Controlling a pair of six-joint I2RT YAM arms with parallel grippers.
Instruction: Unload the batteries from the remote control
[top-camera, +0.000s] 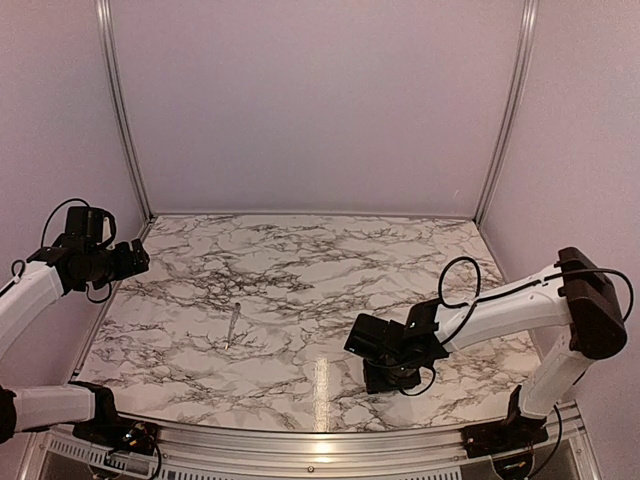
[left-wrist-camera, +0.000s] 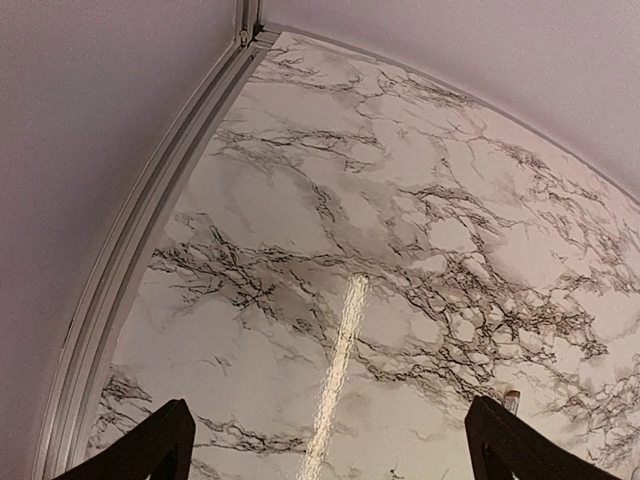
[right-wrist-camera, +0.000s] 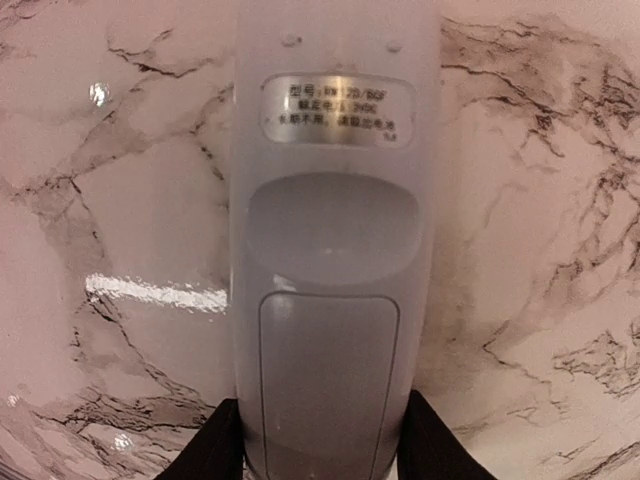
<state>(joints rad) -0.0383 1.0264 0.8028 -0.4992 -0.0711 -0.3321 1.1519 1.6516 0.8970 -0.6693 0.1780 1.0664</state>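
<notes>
— White plastic between the right gripper's fingers: the remote control?
— Yes, label side up, toward the right front of the marble table. The fingers hug both its edges (pinching or only touching, I cannot tell).
— And the left gripper?
— Spread wide, up by the left wall.
</notes>
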